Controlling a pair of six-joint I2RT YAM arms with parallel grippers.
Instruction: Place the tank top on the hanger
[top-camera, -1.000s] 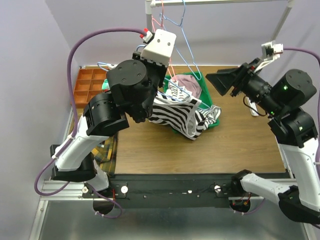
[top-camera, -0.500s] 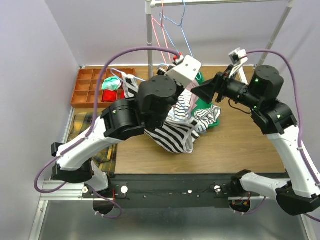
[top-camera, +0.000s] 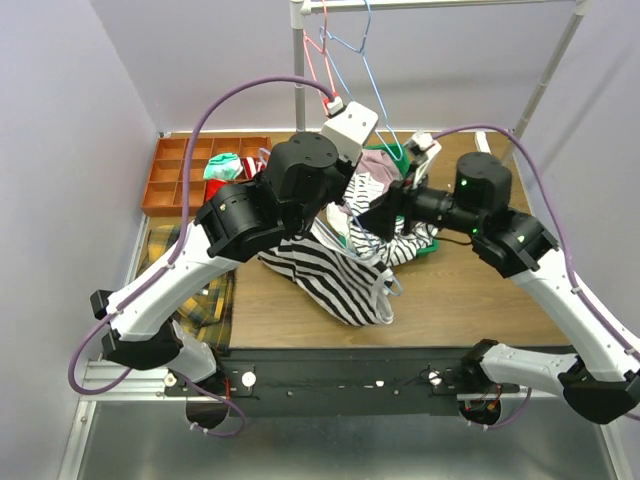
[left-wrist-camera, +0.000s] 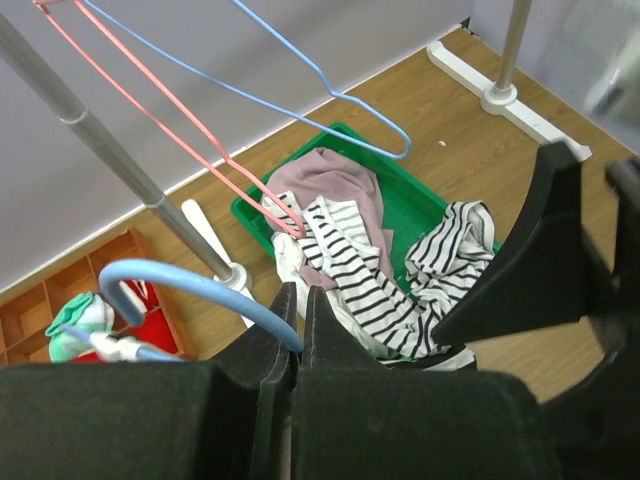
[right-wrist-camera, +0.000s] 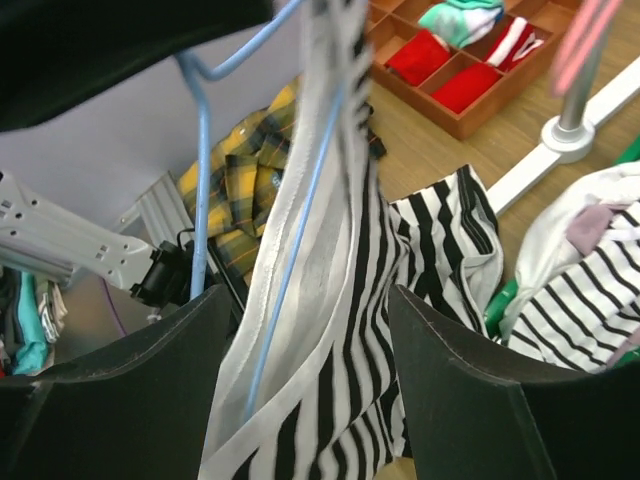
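Table (top-camera: 480, 290): one tank top (top-camera: 320, 275); left end effector (left-wrist-camera: 298, 310) clamps one hanger (left-wrist-camera: 150, 272); right end effector (right-wrist-camera: 305, 300) spread.

left pincer (left-wrist-camera: 298, 296) clamped tight; right pincer (right-wrist-camera: 310, 325) spread wide, facing it.

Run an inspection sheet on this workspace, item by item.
Surface: wooden table; the tank top's lower end rests on it.
Job's things: tank top hangs from the light-blue hanger, raised above the table.
Clutter: green bin holding a pink garment and a fine-striped cloth; orange tray with small items; plaid cloth at the table's left edge.
Grippers: left pincer shut on the hanger; right pincer open, jaws either side of the tank top.
Cables: purple cables arch over both arms; no snag seen.
Surroundings: clothes rail with spare hangers; plain walls.
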